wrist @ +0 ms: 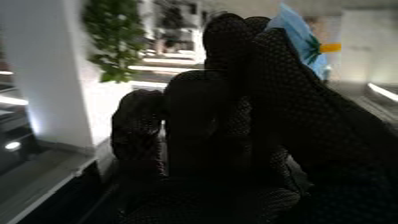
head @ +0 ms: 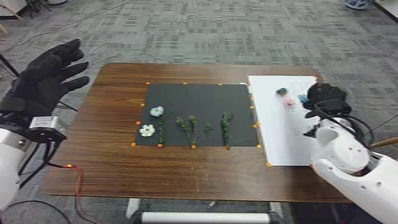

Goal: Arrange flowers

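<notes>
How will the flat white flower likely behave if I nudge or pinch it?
The white flower is small with spread petals, so it is probably light and may bend when pinched. It lies flat, so a nudge would likely slide it over the dark mat rather than roll it.

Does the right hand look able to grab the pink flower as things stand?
Probably not: the right hand already pinches a blue flower, so it would likely have to let go first, though the pink flower lies close by, uncovered.
</notes>
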`<state>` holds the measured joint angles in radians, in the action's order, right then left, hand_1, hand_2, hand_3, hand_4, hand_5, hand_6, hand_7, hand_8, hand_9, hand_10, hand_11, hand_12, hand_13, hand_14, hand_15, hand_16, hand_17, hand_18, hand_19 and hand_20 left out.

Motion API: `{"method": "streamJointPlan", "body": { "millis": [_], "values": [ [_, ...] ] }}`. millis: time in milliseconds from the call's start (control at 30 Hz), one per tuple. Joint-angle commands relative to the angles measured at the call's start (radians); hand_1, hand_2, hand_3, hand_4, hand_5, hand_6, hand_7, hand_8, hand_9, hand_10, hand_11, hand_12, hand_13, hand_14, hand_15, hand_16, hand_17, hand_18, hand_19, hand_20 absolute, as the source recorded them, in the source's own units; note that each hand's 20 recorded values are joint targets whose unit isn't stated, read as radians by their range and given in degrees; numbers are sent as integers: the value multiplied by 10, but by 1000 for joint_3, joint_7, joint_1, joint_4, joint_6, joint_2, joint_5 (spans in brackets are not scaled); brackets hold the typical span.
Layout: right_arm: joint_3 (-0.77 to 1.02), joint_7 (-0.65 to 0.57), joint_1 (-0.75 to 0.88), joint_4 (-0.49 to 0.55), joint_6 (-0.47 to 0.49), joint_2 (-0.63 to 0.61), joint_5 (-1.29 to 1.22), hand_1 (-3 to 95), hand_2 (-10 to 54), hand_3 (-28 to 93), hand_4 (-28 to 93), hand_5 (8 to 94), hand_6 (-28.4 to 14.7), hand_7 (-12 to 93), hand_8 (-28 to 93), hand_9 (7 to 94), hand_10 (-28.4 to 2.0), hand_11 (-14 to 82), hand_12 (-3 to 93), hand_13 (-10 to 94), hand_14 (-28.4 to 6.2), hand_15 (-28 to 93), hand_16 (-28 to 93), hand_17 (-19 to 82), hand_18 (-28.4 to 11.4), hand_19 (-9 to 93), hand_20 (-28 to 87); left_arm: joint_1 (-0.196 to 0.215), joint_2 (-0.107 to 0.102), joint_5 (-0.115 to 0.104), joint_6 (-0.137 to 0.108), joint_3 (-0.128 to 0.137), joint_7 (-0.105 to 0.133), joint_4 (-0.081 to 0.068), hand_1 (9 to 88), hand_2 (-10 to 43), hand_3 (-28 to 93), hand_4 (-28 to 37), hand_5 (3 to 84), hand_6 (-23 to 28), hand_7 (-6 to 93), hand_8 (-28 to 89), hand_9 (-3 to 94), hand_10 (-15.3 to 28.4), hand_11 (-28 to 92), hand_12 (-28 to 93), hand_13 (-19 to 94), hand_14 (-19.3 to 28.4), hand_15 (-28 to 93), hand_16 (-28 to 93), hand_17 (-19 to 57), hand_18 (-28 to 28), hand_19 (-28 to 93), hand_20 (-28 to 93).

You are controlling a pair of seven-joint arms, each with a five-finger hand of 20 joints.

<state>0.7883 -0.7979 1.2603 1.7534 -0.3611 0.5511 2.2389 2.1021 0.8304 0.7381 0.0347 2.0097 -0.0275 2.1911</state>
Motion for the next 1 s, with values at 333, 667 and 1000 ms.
{"method": "streamJointPlan", "body": {
  "millis": [333,667,1000],
  "values": [
    [-602,264,-543,-153,66,366,-31,503,-95,860,-283,749,35,436,-7,860,-42,204,525,690,-38,662,445,338,-202,852,534,-121,-67,-7,17,-64,-21,-35,244,-41,664,-283,197,3,185,-93,144,85,161,211,53,117,399,-37,-118,203,377,92],
    [-776,213,-675,-187,42,498,-24,499,-95,861,-282,747,33,444,-18,856,-42,216,521,687,-39,671,439,339,-201,856,534,-173,-85,-6,16,-107,-25,-47,247,-40,665,-283,202,9,183,-92,146,91,165,210,53,124,407,-37,-118,206,378,94],
    [-876,216,-728,-276,46,583,-1,499,-95,859,-281,741,33,458,-30,850,-41,226,520,683,-40,682,434,339,-199,859,534,-167,-77,-8,25,-116,-22,-41,250,-39,663,-283,209,16,182,-92,149,101,168,206,49,135,422,-41,-121,211,380,95]
  ]
}}
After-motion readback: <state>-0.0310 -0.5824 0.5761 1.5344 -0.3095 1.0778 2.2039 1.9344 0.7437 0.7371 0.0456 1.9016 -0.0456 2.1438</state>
